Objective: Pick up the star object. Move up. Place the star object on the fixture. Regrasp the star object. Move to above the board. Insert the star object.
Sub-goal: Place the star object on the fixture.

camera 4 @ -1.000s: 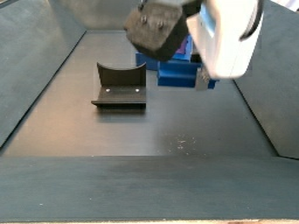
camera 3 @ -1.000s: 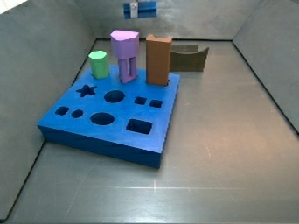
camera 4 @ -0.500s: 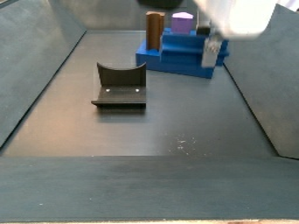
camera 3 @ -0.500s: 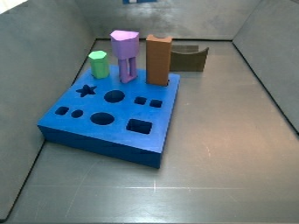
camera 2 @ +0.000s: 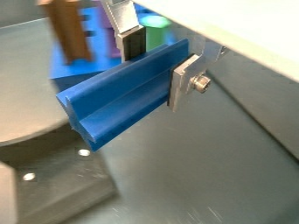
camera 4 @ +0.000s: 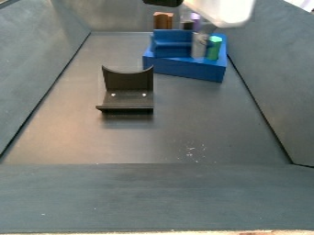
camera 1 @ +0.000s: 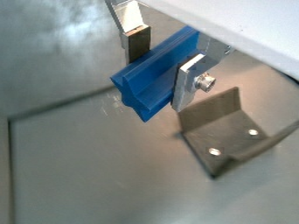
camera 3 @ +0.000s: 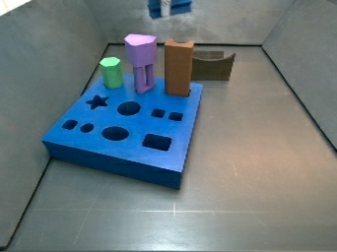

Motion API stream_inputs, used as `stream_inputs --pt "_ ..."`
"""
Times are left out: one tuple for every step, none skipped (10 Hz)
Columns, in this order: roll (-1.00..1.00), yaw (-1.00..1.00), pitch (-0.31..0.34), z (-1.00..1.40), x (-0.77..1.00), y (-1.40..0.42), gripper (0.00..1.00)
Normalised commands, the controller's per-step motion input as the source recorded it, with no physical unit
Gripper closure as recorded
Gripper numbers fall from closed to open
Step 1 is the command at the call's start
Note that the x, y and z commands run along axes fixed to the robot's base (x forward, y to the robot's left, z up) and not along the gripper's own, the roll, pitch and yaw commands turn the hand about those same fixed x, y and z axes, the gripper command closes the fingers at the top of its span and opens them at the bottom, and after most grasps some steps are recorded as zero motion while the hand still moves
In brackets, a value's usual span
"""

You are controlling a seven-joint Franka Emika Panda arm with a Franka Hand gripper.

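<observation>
1. Wrist views both showed the end effector (camera 1: 160,61) clamped on the star object (camera 1: 156,73), the blue peg lying crosswise between the silver fingers (camera 1: 191,80), well clear of the floor.
2. In a wrist view the fluted length of the star (camera 2: 121,94) stuck out far to one side of the fingers (camera 2: 184,81), so the hold was off-centre.
3. Below it, in a wrist view, sat the fixture (camera 1: 228,132), its bracket open and empty; the star hung above and just to one side of it.
4. A side view caught only a blue scrap of the load at the top edge (camera 3: 168,8), high over the board (camera 3: 125,130).
5. On that board the star hole (camera 3: 98,100) stood free beside the green peg (camera 3: 112,73), purple peg (camera 3: 141,61) and orange peg (camera 3: 179,66).
6. The fixture (camera 4: 127,91) was apart from the board (camera 4: 185,62) on the floor in a side view.
7. My judgement: the lift looked done and the set-down on the fixture came next.
8. Risks: the long overhang could let the star pivot in the pads; a descent off the bracket's line could clip its wall or leave the star tilted, spoiling the regrasp.
</observation>
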Motion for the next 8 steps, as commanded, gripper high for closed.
stream_inputs --pt "0.01 1.00 -0.083 -0.21 1.00 -0.52 1.00" --pt "0.01 1.00 -0.081 -0.17 1.00 -0.41 1.00" --pt "0.01 1.00 -0.080 -0.15 1.00 -0.34 1.00" --pt "0.01 1.00 -0.082 -0.12 0.93 -0.24 1.00" --pt "0.01 1.00 -0.083 -0.09 0.80 -0.15 1.00" --pt "0.00 1.00 -0.083 -0.06 0.63 -0.08 1.00" --pt "0.00 1.00 -0.084 -0.05 0.50 -0.05 1.00" --pt "0.00 1.00 -0.084 -0.05 0.42 -0.04 1.00"
